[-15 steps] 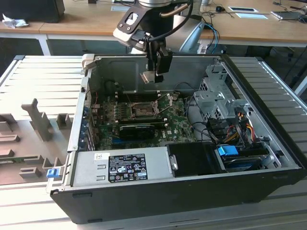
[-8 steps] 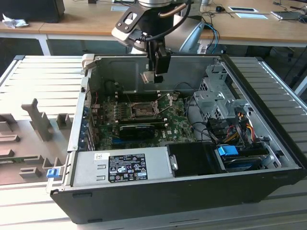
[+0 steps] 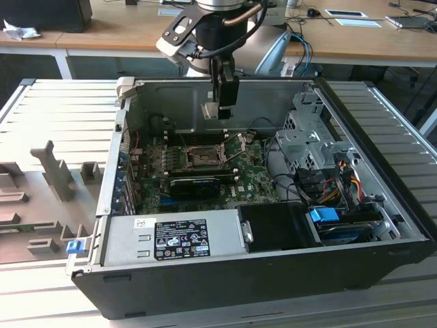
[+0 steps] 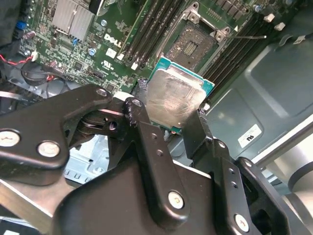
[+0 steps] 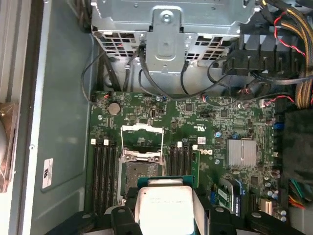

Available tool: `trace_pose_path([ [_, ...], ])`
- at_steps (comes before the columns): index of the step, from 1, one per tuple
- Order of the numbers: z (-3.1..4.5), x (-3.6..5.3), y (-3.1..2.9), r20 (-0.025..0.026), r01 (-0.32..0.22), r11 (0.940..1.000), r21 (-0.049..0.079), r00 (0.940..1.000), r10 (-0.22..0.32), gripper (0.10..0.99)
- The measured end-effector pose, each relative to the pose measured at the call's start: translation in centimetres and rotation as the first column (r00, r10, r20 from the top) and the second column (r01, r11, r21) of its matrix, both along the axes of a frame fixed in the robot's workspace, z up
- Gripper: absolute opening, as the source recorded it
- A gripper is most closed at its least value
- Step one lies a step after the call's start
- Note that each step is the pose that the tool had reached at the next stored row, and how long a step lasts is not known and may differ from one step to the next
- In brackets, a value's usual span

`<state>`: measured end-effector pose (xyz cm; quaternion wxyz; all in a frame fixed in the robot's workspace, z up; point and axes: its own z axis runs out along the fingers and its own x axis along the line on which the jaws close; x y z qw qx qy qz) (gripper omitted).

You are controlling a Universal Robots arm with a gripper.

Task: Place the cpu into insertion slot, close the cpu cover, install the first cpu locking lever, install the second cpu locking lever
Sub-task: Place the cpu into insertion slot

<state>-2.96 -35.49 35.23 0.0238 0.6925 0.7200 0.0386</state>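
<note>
**Cpu pinched in the air, slot lying open below**

In the exterior view the ribbed grey bench (image 3: 61, 109) carries grey holders (image 3: 53, 174) near its left edge. Beside them the open computer case (image 3: 225, 287) takes up the middle of the bench. Inside the case a silver power supply (image 3: 181, 238) lies along the near wall. Behind it is the green circuit board (image 3: 153, 164), with a long black card (image 3: 194, 184) across it. The arm reaches in from the bench's far edge, and the tool (image 3: 220, 109) hangs over the board close to the case's far wall. The tool is pressed onto two opposite edges of the cpu (image 3: 209, 111) and holds it clear of the board. The insertion slot (image 3: 203, 158) sits on the board beneath, a little nearer the case's near wall. A metal drive cage (image 3: 307, 133) and coloured cables (image 3: 341, 181) fill the case's right side.

In the first wrist view the black fingers (image 5: 122, 220) flank the cpu (image 5: 164, 208), whose edge overlaps the dark, unfilled insertion slot (image 5: 138, 171). The cpu cover (image 5: 142, 128) is swung open off the slot, on the side toward the drive cage. Black memory slots (image 5: 105, 166) run along both sides of the insertion slot, and a silver heatsink (image 5: 241, 152) stands apart from it on the board.

In the second wrist view the cpu (image 4: 176, 98) shows a silvery face with a green border, and the insertion slot (image 4: 195, 43) lies beyond it, not touching
</note>
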Motion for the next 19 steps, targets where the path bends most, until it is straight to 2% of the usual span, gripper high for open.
trace_pose_path([
  [5,-0.65,0.0,0.0,0.0,0.009,1.0,0.0,1.0,-0.009,0.529],
  [8,-1.28,0.0,0.0,0.0001,0.009,1.0,0.0,1.0,-0.009,0.529],
  [19,-2.03,0.0,0.0,0.0,0.009,1.0,0.0,1.0,-0.009,0.529],
])
